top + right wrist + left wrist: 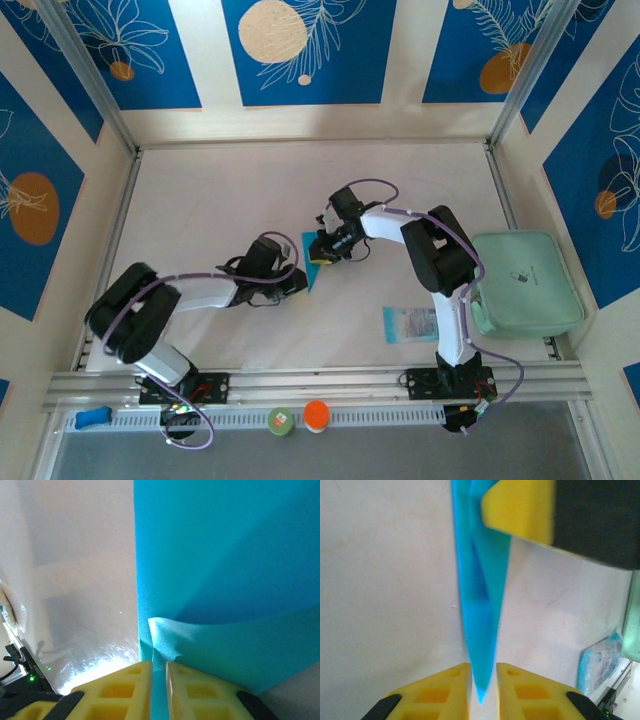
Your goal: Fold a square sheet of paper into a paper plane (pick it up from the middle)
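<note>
**Paper plane (313,265) caught between two claws**

Overhead: it lies mid-surface (220,200), left claw (297,283) at its tip, right claw (325,247) at the wide end. Left wrist: left claw (483,680) nearly closed around the sharp tip, whether it grips is unclear. Right wrist: right claw (159,675) slightly open at a lifted cyan fold.

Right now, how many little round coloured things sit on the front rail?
2: a green one and an orange one, side by side near the middle of the rail.
</note>
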`<action>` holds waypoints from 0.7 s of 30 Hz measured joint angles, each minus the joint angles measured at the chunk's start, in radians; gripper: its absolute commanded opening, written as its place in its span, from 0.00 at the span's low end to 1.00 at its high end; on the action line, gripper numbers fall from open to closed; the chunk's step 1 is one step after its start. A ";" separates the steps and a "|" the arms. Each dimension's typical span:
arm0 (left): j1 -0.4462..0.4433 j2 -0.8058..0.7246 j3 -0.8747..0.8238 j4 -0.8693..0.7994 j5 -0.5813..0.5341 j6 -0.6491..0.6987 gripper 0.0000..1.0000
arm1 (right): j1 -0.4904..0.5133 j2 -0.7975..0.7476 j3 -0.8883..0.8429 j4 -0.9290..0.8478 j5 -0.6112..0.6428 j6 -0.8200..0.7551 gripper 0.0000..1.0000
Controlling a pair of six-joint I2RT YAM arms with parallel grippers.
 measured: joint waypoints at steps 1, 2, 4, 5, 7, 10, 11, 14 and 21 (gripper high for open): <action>0.000 -0.030 0.000 -0.011 -0.014 0.006 0.21 | 0.001 0.002 0.007 -0.010 0.009 0.000 0.17; 0.000 -0.050 0.000 -0.015 -0.022 0.011 0.21 | 0.005 0.004 0.014 -0.019 0.016 0.000 0.17; 0.000 -0.075 0.000 -0.010 -0.029 0.017 0.20 | 0.010 0.006 0.030 -0.043 0.033 0.000 0.17; 0.000 -0.074 0.001 -0.003 -0.029 0.016 0.20 | 0.012 0.006 0.036 -0.053 0.043 0.000 0.17; -0.001 -0.058 0.001 0.018 -0.024 0.013 0.19 | 0.019 0.012 0.055 -0.077 0.063 0.000 0.17; -0.002 -0.005 0.005 0.066 -0.006 -0.003 0.18 | 0.026 0.018 0.077 -0.104 0.082 0.003 0.17; -0.003 0.014 0.008 0.081 0.000 -0.010 0.17 | 0.028 0.018 0.080 -0.110 0.087 0.003 0.17; -0.005 0.060 0.019 0.121 0.016 -0.022 0.16 | 0.034 0.020 0.092 -0.127 0.104 0.004 0.17; -0.007 0.094 0.040 0.180 0.037 -0.040 0.15 | 0.044 0.026 0.113 -0.156 0.129 0.010 0.17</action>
